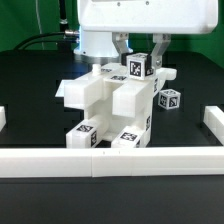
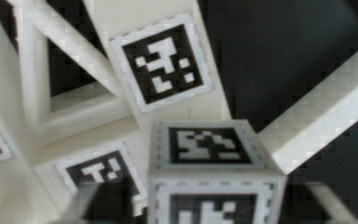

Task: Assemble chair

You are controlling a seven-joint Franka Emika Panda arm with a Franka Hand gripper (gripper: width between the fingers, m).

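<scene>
The chair (image 1: 108, 108) is a partly joined stack of chunky white tagged parts in the middle of the black table. A tagged white block (image 1: 140, 67) stands at its top on the exterior view's right. My gripper (image 1: 140, 52) hangs right over this block with a finger on either side. In the wrist view the block (image 2: 204, 150) lies between my fingers (image 2: 329, 200) with a dark gap on each side, so the jaws are open around it. White chair panels (image 2: 158, 65) with tags lie beyond. Another loose tagged part (image 1: 170, 98) sits to the exterior view's right.
Long plain white border rails run along the front (image 1: 110, 160), the exterior view's left (image 1: 3, 118) and the exterior view's right (image 1: 212, 118). The white robot body (image 1: 140, 20) fills the top of the view.
</scene>
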